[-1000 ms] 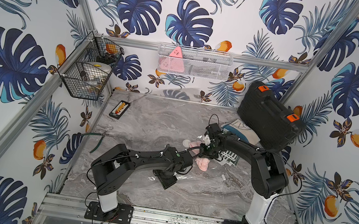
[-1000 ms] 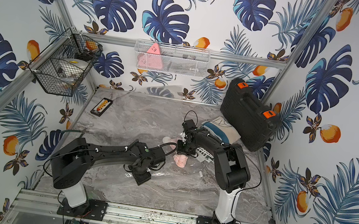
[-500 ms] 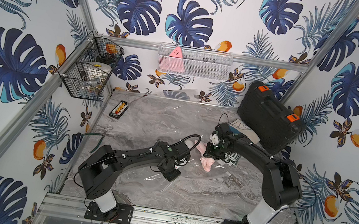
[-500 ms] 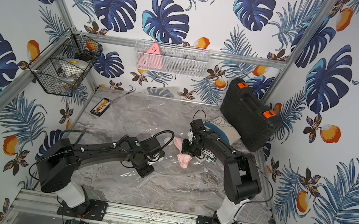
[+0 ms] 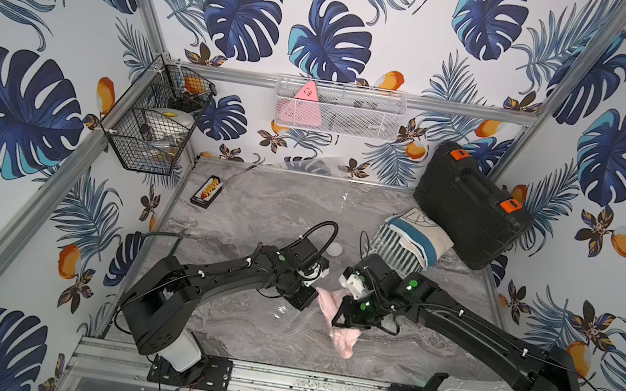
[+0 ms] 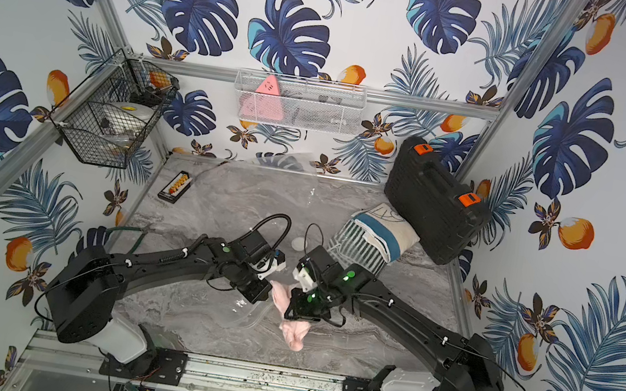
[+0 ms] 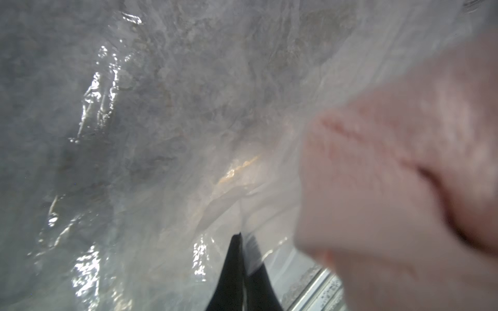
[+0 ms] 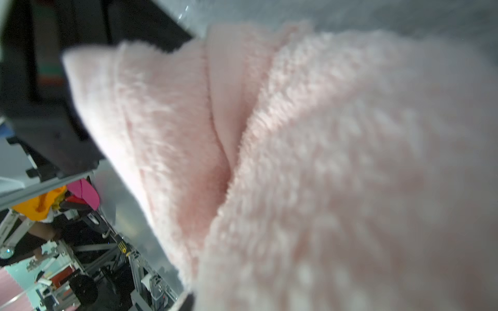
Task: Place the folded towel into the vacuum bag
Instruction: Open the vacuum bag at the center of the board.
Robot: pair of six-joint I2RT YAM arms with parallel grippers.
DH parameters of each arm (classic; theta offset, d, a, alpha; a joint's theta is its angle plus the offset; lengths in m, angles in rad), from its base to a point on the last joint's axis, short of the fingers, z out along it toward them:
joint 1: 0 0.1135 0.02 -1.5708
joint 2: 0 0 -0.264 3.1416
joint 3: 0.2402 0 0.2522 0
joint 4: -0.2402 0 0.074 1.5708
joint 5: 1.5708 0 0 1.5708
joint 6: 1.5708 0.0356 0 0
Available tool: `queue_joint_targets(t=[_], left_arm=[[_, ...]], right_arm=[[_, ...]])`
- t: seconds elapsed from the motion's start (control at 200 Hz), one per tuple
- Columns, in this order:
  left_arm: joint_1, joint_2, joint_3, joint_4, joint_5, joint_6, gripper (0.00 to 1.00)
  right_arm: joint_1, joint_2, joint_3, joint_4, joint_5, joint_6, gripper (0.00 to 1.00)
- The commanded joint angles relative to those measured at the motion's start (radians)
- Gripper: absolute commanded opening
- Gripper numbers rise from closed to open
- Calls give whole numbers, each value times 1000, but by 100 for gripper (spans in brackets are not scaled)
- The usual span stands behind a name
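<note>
The vacuum bag is a clear, crinkly sheet across the marble table, with its white valve disc behind the arms. My left gripper is shut on a fold of the bag's film, lifting it off the table. In the left wrist view the closed left gripper pinches the vacuum bag. The pink fluffy towel hangs from my right gripper, which is shut on it just right of the left gripper. The towel fills the right wrist view and hides the jaws. Another towel fold is beside the lifted film.
A black tool case leans in the back right corner, with a folded blue-striped cloth in front of it. A small abacus lies at the back left. A wire basket and a white mesh shelf hang on the walls.
My left gripper has closed on the bag's film. My right gripper has carried the towel toward the front of the table, close to the left gripper.
</note>
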Motion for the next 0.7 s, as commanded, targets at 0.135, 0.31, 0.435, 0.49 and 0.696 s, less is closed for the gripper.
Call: queue_joint_targets(t=[0.135,0.31,0.435,0.49,0.696], left_arm=[[1,-15,-56,198,154,-80,0],[1,-61,-61,191,177,-52,0],[1,-85,-46,166,180,-36,0],[1,-94,-40,162,175,-32,0],[16,-155,-17,140,119,-35,0]], right_arm=[[102,136,41,217,-2,158,0],[87,258,0,238,64,136,0],[80,340,-21,213,116,126,0],[72,360,-33,212,120,126,0],[67,406,-91,242,114,137,0]])
